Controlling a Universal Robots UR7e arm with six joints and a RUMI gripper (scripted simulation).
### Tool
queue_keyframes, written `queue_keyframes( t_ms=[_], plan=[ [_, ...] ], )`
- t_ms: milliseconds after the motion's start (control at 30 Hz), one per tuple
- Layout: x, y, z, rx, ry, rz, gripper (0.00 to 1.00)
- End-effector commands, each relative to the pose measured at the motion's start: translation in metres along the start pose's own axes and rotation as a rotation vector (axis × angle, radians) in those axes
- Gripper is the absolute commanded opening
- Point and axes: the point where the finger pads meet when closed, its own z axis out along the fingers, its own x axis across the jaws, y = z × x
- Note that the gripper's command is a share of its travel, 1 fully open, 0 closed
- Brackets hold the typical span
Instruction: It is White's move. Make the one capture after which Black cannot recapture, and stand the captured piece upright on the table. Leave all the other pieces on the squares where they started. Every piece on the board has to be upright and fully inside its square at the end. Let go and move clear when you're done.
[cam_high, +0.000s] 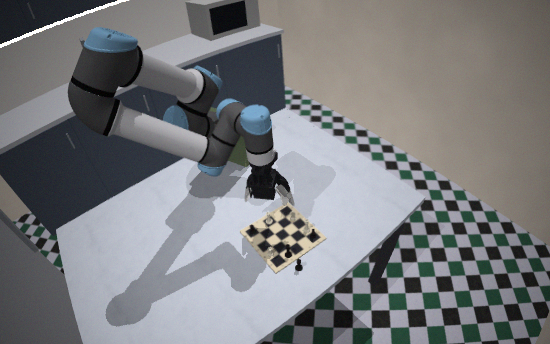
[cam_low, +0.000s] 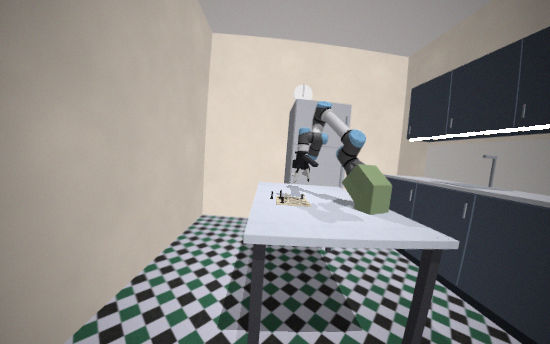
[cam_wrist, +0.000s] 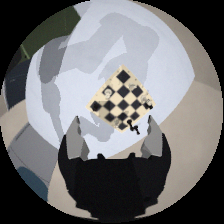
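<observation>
A small chessboard (cam_high: 283, 236) lies on the white table, near its front edge. Several black and pale pieces stand on it. One black piece (cam_high: 298, 266) stands upright on the table just off the board's front corner; it also shows in the wrist view (cam_wrist: 133, 128). Another black piece (cam_high: 288, 251) stands on the board's near edge. My gripper (cam_high: 268, 196) hangs open and empty high above the table, behind the board's far corner. In the wrist view the board (cam_wrist: 121, 104) lies beyond my two open fingers. In the exterior view the gripper (cam_low: 301, 172) is well above the board (cam_low: 293, 200).
A green box (cam_low: 368, 189) marks the arm's base on the table's far side. The table edge runs close to the board's front. Dark cabinets and a counter with a microwave (cam_high: 223, 17) stand behind.
</observation>
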Motion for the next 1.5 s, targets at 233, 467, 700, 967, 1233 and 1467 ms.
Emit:
queue_keyframes(
  t_ms=[233,467,700,967,1233,1467],
  plan=[
    [-0.0147,-0.0158,-0.0017,-0.005,-0.010,0.205,1.00],
    [-0.0158,-0.0169,-0.0017,-0.005,-0.010,0.220,1.00],
    [-0.0159,-0.0170,-0.0017,-0.005,-0.010,0.221,0.25],
    [-0.0159,-0.0170,-0.0017,-0.005,-0.010,0.221,0.25],
    [-0.0159,-0.0170,-0.0017,-0.005,-0.010,0.221,0.25],
    [-0.0159,-0.0170,-0.0017,-0.005,-0.010,0.221,0.25]
  ],
)
